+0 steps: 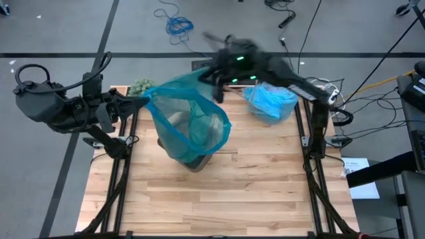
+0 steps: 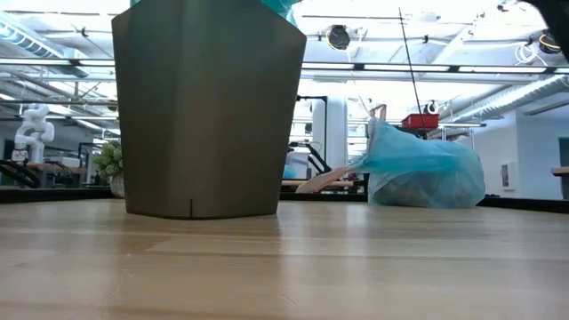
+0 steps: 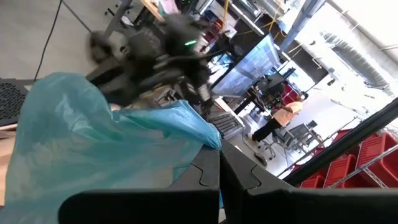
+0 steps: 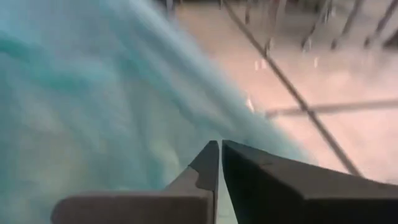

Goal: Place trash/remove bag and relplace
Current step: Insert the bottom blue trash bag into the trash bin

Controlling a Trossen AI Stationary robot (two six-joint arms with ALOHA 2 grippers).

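My left gripper point(image 1: 141, 101) is clamped on the left edge of the teal bag point(image 1: 189, 119), its fingers point(image 3: 205, 177) pressed together over the plastic. My right gripper point(image 1: 214, 85) has its fingers point(image 4: 249, 171) closed at the bag's far right edge; I cannot tell whether they pinch it. The teal bag hangs open over the bin point(image 2: 209, 116). The light blue bag point(image 1: 271, 101) lies bunched on the table point(image 1: 219, 199), far right. A green plant point(image 1: 141, 86) sits far left
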